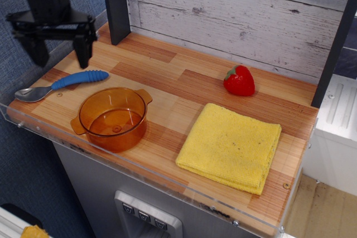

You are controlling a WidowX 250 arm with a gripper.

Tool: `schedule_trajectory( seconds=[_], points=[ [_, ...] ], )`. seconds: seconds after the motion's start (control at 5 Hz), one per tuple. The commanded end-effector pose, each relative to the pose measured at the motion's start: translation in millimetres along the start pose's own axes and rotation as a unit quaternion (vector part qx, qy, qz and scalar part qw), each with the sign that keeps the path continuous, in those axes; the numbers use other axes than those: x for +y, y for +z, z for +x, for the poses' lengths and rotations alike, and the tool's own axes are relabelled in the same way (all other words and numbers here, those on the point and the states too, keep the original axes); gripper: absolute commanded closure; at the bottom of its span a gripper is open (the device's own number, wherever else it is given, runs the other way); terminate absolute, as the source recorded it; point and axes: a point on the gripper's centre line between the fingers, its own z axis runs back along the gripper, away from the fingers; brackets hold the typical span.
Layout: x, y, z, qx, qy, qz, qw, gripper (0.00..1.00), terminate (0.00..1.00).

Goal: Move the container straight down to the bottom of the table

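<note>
The amber-orange translucent container point(113, 118) stands upright and empty on the striped wooden table point(184, 87), close to the front acrylic rim at the left. My black gripper point(60, 55) hangs open and empty up at the left, well above the table and behind the container, its two fingers point(83, 53) spread wide apart. It touches nothing.
A spoon with a blue handle point(56, 85) lies left of the container near the table's left edge. A folded yellow cloth point(231, 146) lies at the front right. A red strawberry point(239, 81) sits behind it. A dark post point(115, 4) stands at the back left.
</note>
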Motion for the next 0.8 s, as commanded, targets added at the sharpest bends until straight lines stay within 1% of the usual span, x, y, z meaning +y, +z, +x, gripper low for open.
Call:
schedule_trajectory(
  seconds=[0.0, 0.2, 0.4, 0.6],
  points=[
    [22.5, 13.0, 52.7, -0.049, -0.01, 0.017, 0.9986, 0.0, 0.0],
    [20.8, 10.5, 62.0, -0.048, -0.133, -0.005, 0.9899, 0.0, 0.0],
    [20.8, 10.5, 62.0, -0.048, -0.133, -0.005, 0.9899, 0.0, 0.0],
    [20.8, 10.5, 62.0, -0.048, -0.133, -0.005, 0.9899, 0.0, 1.0]
  ],
)
